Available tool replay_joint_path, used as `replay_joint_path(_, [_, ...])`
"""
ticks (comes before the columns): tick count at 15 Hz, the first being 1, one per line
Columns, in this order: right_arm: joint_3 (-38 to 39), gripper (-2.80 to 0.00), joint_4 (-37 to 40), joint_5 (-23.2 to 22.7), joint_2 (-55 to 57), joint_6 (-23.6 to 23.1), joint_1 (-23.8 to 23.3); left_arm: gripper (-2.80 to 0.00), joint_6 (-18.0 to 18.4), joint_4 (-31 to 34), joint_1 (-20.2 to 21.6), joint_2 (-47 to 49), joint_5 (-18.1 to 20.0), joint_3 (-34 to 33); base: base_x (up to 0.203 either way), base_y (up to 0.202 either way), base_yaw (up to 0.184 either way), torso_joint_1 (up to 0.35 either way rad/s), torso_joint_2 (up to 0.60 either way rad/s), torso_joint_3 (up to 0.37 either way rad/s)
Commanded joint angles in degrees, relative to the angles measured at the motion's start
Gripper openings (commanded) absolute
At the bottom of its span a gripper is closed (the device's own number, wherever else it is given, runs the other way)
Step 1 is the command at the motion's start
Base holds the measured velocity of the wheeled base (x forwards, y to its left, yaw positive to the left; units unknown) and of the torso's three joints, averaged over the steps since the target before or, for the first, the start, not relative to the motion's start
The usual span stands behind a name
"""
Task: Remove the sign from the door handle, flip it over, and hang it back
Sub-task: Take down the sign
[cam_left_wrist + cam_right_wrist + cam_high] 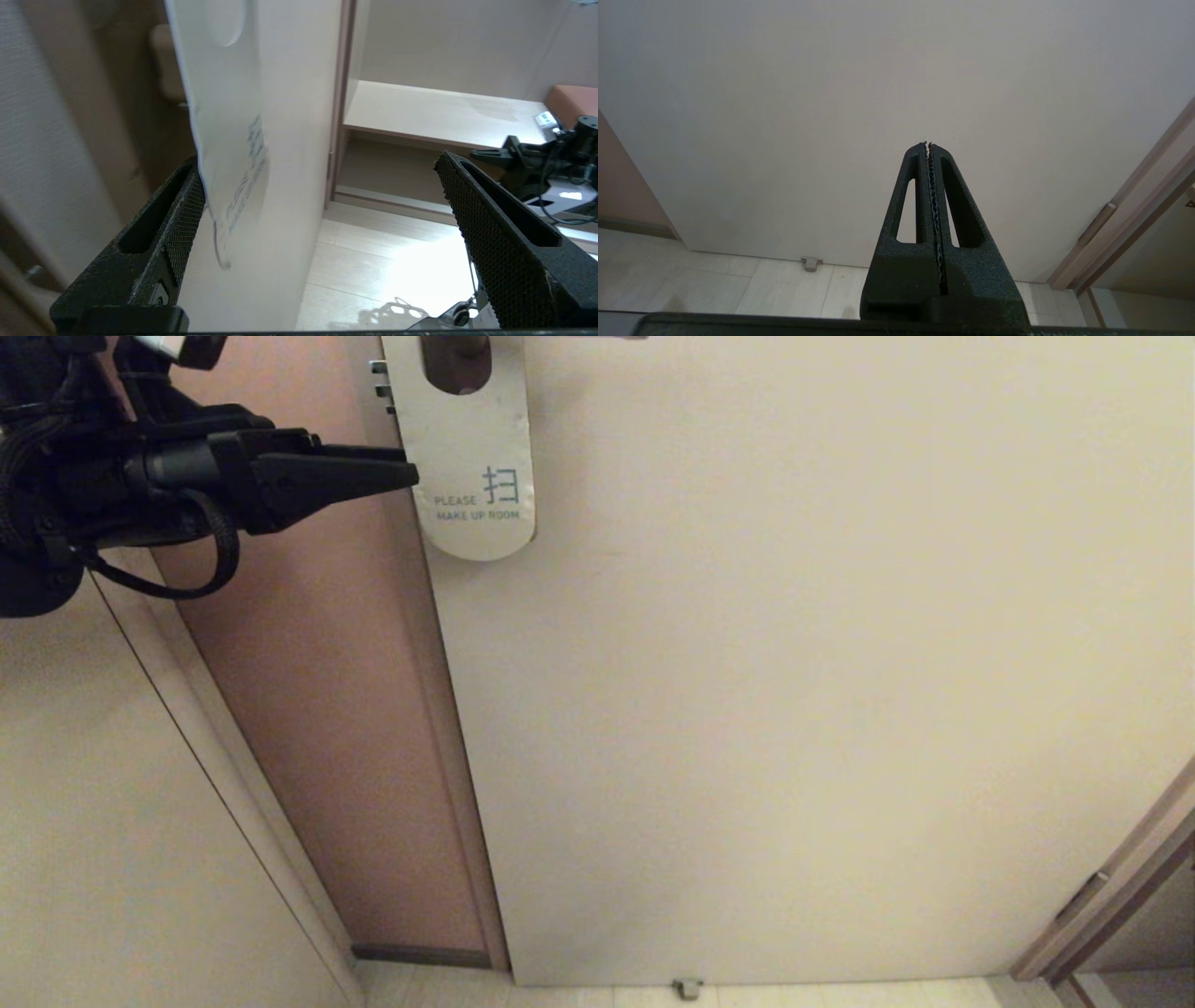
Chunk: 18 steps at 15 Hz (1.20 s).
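Head view: at 10 o'clock the left gripper (411, 467) reaches the door's (794, 691) free edge, jaws spread wide, one finger (187, 205) touching the sign's (476, 467) edge. White face outward, the sign hangs from the door handle (456, 359) at 11 o'clock. Right gripper (928, 145) sits low, jaws pressed together, empty.

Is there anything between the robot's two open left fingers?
Yes. In the left wrist view, the sign hangs between the left gripper fingers, its edge against one finger.

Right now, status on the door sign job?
Left gripper open at the sign's edge, one finger touching it. Sign on door handle, white face out. Right gripper shut, idle, low before the door.
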State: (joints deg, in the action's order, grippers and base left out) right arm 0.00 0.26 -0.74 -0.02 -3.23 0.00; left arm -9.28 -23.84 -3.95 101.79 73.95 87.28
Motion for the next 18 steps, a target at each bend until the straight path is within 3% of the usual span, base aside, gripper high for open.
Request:
replay_joint_path(1, [0.0, -2.80, 0.0, 0.0, 0.0, 0.0, 0.0, 0.00, -0.1, -0.2, -1.1, -0.1, 0.3, 0.0, 0.000, 0.000, 0.000, 0.000, 0.00, 0.000])
replay_joint_path(11, [0.0, -2.80, 0.0, 0.0, 0.0, 0.0, 0.0, 0.00, 0.3, -0.8, -2.3, 3.1, -0.1, 0.9, 0.000, 0.000, 0.000, 0.000, 0.00, 0.000])
replay_joint_path(18, [0.0, -2.80, 0.0, 0.0, 0.0, 0.0, 0.0, 0.00, -0.3, -1.2, -4.1, 5.6, 0.1, 5.5, 0.000, 0.000, 0.000, 0.000, 0.00, 0.000])
